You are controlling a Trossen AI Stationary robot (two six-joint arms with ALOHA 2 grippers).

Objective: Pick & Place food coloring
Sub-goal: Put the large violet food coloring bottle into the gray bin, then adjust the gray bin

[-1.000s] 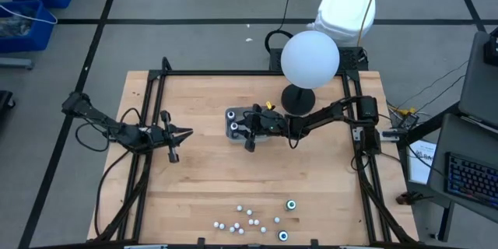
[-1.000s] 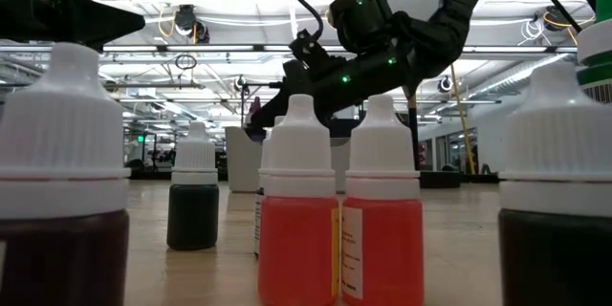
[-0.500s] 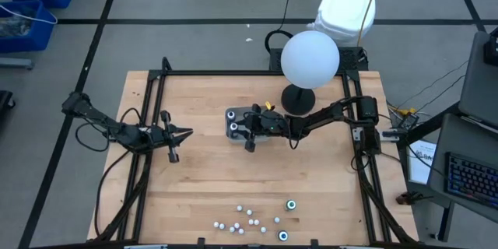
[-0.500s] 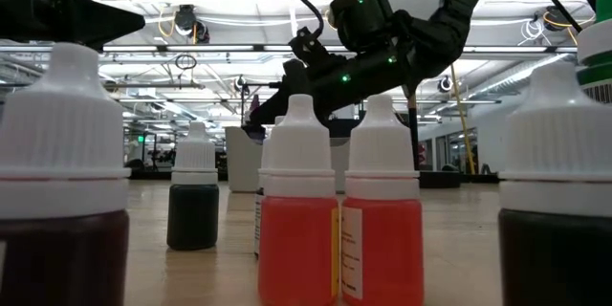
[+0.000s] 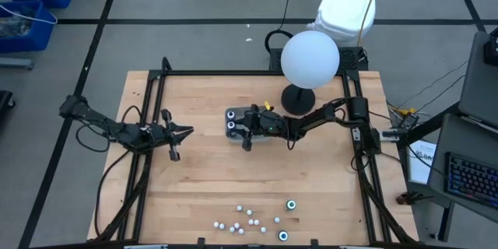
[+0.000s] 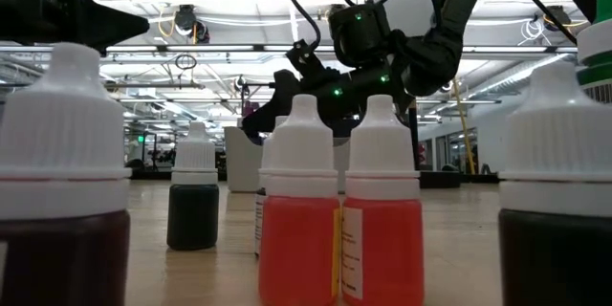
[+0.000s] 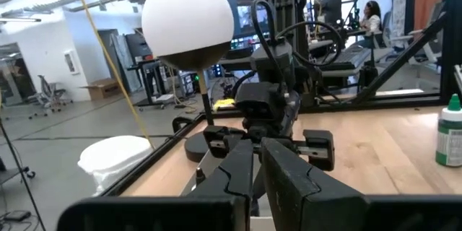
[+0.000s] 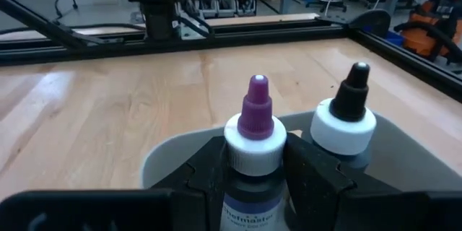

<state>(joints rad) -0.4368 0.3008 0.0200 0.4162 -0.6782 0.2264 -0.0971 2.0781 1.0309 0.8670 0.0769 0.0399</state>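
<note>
1. I see a pale wooden table inside a black frame, on grey floor.
2. My right gripper is part open around a purple-tipped food coloring bottle over the grey tray.
3. Other bottles cluster near the table's front edge.
4. My left gripper waits at the left, fingers together, empty.
5. A white globe stands behind.

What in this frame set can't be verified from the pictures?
- Grey tray: the high view has the right gripper over most of it, so its full contents are hidden.
- Purple-tipped bottle between the right fingers: the right wrist view's bottom edge cuts off its base, so touching the tray or lifted is unclear.
- White-capped bottles near the table's front edge: too small in the high view to tell colours.
- Left gripper: waits, holding nothing visible.
</note>
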